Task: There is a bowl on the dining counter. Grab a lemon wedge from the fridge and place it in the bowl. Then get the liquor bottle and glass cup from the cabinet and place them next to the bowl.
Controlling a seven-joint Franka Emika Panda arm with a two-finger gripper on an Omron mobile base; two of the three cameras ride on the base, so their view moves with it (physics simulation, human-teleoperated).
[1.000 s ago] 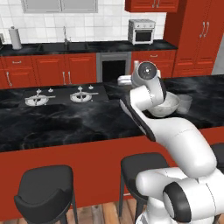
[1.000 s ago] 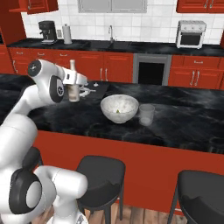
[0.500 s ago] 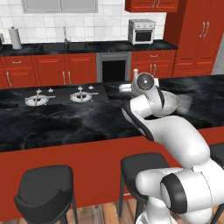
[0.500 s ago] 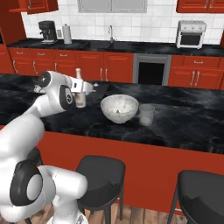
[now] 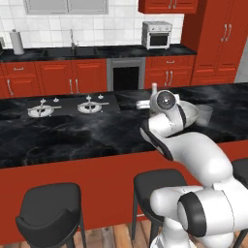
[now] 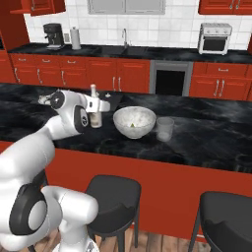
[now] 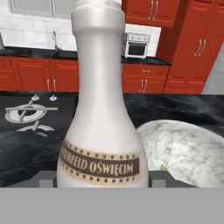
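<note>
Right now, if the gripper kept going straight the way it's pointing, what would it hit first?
The liquor bottle: it is directly ahead of the gripper, between the fingertips. Beyond it, to one side, sits the bowl. The jaws already hold the bottle.

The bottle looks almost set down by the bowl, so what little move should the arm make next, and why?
Probably lower the bottle onto the counter. The bottle is held upright, still above the dining counter just beside the bowl, with the glass already on the bowl's other side, so it seems to be almost in place.
</note>
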